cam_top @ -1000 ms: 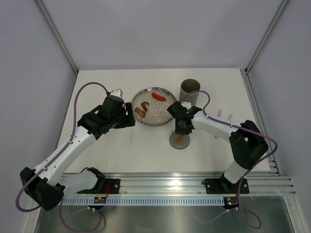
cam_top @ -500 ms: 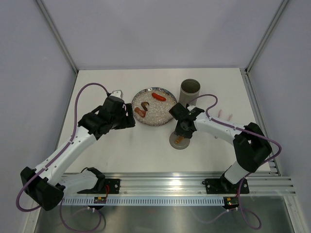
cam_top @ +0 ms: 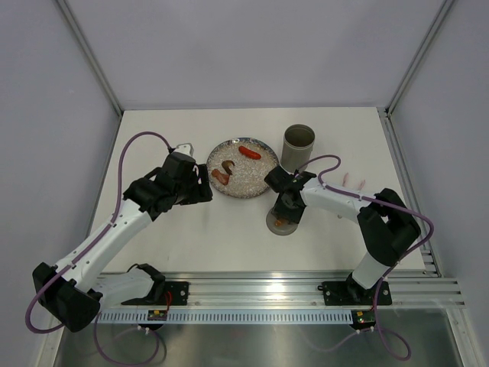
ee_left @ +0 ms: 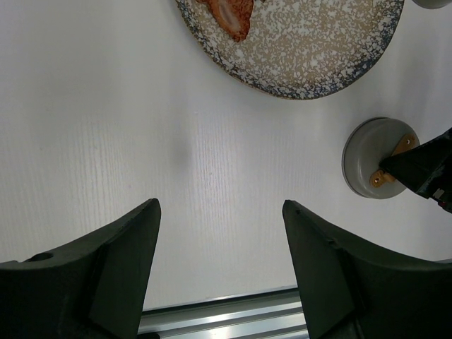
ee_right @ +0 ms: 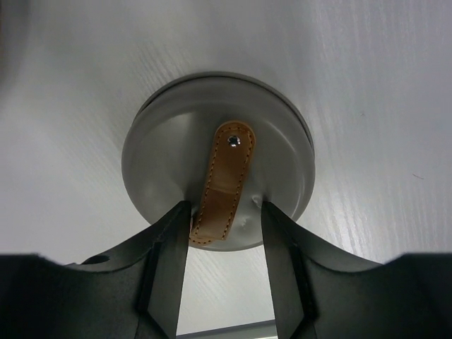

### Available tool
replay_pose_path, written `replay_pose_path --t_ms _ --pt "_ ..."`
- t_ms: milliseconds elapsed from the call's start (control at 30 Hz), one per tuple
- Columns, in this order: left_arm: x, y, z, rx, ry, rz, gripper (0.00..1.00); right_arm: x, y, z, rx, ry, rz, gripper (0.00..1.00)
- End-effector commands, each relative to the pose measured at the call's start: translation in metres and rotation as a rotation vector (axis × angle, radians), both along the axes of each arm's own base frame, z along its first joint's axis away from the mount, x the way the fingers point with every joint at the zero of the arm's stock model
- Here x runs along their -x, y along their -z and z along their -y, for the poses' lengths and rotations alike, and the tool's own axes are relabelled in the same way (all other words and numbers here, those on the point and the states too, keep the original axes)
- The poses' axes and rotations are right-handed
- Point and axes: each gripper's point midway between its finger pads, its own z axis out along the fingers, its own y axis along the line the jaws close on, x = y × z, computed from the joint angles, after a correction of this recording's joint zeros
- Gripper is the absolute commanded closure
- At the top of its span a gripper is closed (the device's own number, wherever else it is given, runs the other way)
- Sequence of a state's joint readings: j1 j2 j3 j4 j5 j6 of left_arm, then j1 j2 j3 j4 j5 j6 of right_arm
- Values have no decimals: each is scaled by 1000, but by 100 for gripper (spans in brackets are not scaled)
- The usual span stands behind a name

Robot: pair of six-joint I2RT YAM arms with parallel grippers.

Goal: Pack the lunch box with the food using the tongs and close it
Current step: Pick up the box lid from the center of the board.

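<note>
Lunch box (cam_top: 299, 147): stands upright at the back of the table (cam_top: 160, 138), long axis vertical, round mouth facing up, just right of the plate (cam_top: 252, 187) and apart from it. Far left, left claw (ee_left: 220, 212) hangs over bare table beside the plate's left rim, jaws wide, nothing between them. Plate holds the food: two brown chunks (cam_top: 223, 172) close together on its left half, and a red sausage (cam_top: 249, 152) near the back rim, lying flat, long axis running from back-left to front-right. Nearer than the plate and to its right, the grey lid (cam_top: 272, 223) lies flat on the table. Its tan strap (ee_right: 222, 187) slants from front-left to back-right between the fingers in the wrist view. Right claw (ee_right: 224, 212) is low over the lid, jaws parted on either side of the strap, a gap showing on one side. Tongs (cam_top: 348, 177): pale, near the table's right edge, partly hidden by the right arm, so their direction cannot be told.
</note>
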State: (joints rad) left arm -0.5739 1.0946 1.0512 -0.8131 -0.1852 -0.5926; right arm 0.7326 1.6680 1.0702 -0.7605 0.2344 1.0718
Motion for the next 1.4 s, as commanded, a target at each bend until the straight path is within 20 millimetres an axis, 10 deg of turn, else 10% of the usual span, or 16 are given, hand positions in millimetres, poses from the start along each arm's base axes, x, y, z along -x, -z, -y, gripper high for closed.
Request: replay_pose_path --t_ms 0,233,533,733,967,1367 --pt "-6 -8 2 25 8 44 26 3 4 -6 -24 36 -11 48" --pt "-5 -6 2 23 6 37 26 3 7 -10 -32 32 -20 59" --pt "-5 -5 2 21 7 36 26 -11 -9 -6 19 -102 54 100" --pt "-5 -6 1 13 4 40 26 -16 -37 10 96 -226 122 100" --pt "-5 -6 2 26 2 37 26 -21 -94 24 156 -355 206 100" --pt "-4 -16 -4 28 -17 73 26 -94 -231 56 379 -471 378 100"
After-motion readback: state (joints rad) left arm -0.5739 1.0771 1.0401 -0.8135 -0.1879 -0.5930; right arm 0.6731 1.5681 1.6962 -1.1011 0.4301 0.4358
